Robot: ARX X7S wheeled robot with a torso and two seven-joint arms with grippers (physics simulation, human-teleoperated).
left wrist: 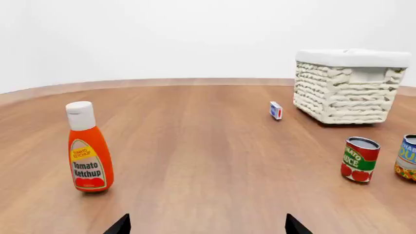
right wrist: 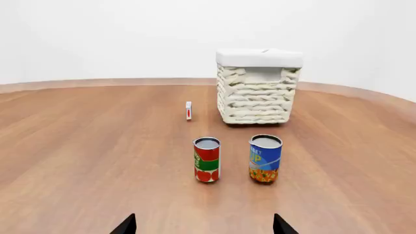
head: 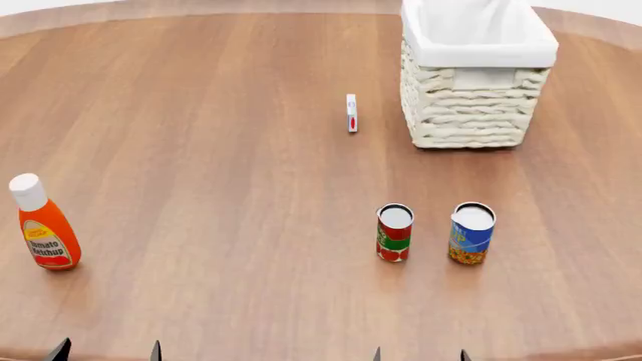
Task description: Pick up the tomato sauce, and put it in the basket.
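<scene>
the tomato sauce (head: 395, 232) stands upright on the table (head: 201, 150), just beside the blue-and-yellow can (head: 471, 232) and well short of the basket (head: 474, 83). only the dark fingertips of the left gripper (head: 107, 350) and right gripper (head: 419, 354) show, spread apart and holding nothing, the rest cut off.

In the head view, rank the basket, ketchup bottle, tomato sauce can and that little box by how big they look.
1. basket, largest by far.
2. ketchup bottle.
3. tomato sauce, about the same as the blue can beside it.
4. small box, smallest, though it stands farther from the camera.
</scene>
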